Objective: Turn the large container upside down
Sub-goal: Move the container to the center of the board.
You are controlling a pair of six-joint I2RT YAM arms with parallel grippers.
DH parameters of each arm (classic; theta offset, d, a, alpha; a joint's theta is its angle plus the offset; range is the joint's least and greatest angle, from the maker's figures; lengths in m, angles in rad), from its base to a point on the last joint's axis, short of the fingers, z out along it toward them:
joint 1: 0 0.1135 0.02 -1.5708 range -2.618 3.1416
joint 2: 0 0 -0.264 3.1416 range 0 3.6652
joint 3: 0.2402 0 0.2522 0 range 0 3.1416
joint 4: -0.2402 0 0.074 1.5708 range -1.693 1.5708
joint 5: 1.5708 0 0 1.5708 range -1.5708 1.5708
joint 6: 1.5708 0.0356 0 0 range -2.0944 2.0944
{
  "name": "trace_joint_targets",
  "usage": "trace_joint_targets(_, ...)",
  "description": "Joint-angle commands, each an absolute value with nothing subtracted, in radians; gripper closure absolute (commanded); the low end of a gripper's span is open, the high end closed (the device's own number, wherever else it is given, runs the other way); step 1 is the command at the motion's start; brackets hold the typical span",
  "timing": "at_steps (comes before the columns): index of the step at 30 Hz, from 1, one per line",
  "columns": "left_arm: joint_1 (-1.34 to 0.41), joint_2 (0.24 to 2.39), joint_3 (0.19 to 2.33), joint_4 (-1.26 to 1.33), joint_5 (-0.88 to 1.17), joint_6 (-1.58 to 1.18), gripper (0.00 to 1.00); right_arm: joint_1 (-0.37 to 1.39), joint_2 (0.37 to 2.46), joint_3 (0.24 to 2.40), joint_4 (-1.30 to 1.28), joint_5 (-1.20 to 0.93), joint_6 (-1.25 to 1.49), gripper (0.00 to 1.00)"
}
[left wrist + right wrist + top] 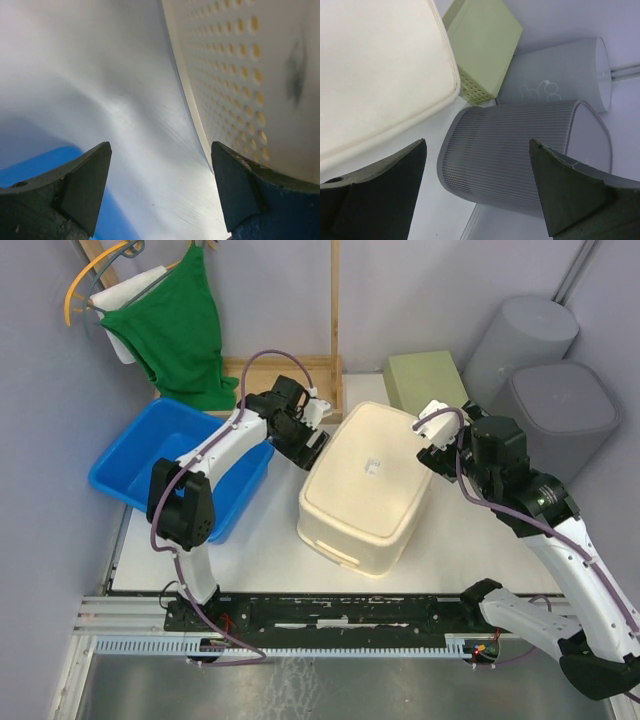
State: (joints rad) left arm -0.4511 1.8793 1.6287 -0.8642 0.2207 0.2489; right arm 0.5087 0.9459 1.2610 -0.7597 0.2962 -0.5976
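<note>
- The large container, cream-coloured, sits near the middle of the white surface. Its flat base faces up and its rim is down, with a handle slot showing on the near side.
- The left jaws, at the end of the left arm, stand wide apart just beside the container's far left edge. They hold nothing. In the left wrist view bare surface and part of a blue tub show between the dark fingers, and a pale perforated wall runs past the right one.
- The right jaws, on the right arm, are also spread wide and empty at the container's far right corner. They do not touch it. In the right wrist view the container lies off to the left of the fingers.
- A blue tub lies left of the container, under the left arm.
- A pale green box stands just behind the container.
- Two grey bins stand at the far right.
- A green cloth hangs at the far left.
</note>
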Motion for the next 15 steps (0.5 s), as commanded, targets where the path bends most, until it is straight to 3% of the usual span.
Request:
trace_joint_targets(1,-0.526,1.807,1.605,-0.903,0.345,0.301,0.13,0.499,0.948,1.277,-0.723,0.287,-0.557,0.09)
trace_joint_targets(9,-0.578,1.765,1.577,-0.982,0.328,0.307,0.12,0.467,0.951,1.353,-0.84,0.146,-0.504,0.08)
trace_joint_targets(12,-0.579,1.721,1.534,-0.988,0.322,0.318,0.12,0.466,0.96,1.423,-1.034,-0.17,-0.515,0.05)
trace_joint_targets(15,-0.579,1.698,1.521,-1.021,0.347,0.327,0.12,0.496,0.979,1.473,-1.286,-0.586,-0.69,0.0)
